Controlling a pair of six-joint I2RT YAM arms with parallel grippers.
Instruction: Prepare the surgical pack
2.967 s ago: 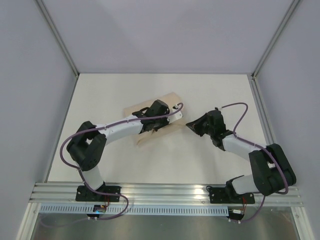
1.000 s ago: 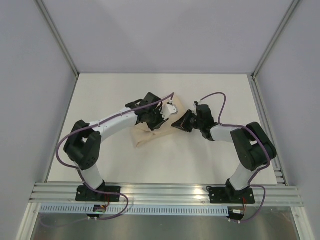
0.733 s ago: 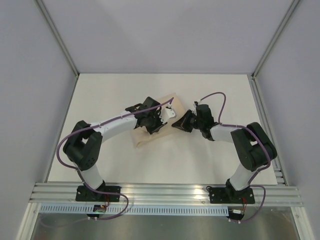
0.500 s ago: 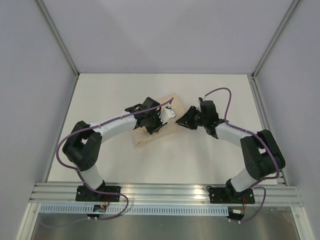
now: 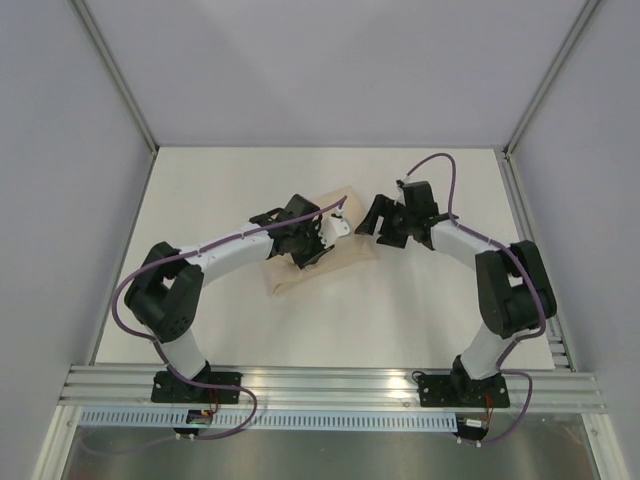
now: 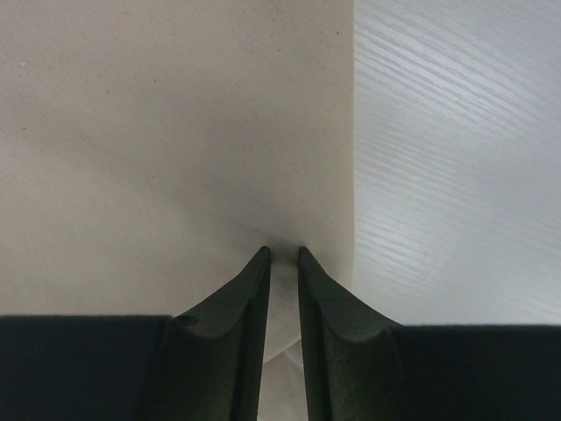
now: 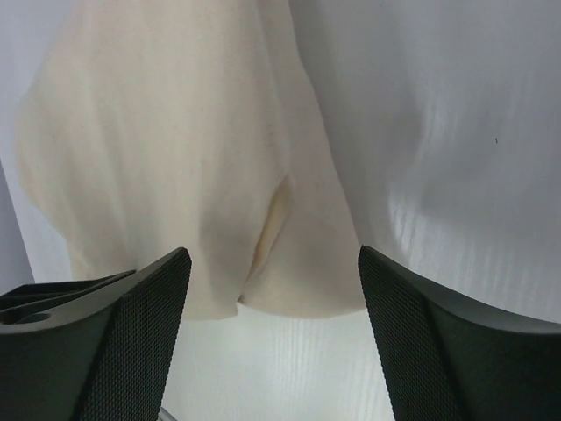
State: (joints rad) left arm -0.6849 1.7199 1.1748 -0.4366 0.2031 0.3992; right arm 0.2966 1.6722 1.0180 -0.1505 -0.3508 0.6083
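The surgical pack (image 5: 288, 277) is a folded beige cloth bundle lying on the white table (image 5: 400, 310), left of centre. My left gripper (image 5: 310, 252) is down on top of it. In the left wrist view its jaws (image 6: 282, 253) are closed on a raised fold of the cloth (image 6: 158, 132), near the bundle's right edge. My right gripper (image 5: 372, 225) is just off the bundle's right end with its jaws wide open. The right wrist view has the cloth's rounded end (image 7: 175, 132) lying ahead of the spread fingers (image 7: 273, 263), untouched. No tray, instruments or gauze show.
Grey enclosure walls with metal corner posts (image 5: 120, 90) ring the table on three sides. An aluminium rail (image 5: 330, 385) carrying both arm bases runs along the near edge. Purple cables (image 5: 440, 165) loop over each arm.
The right gripper has opened and let go of the cloth's end, then swung slightly toward the far side. The left gripper has kept its hold and barely moved.
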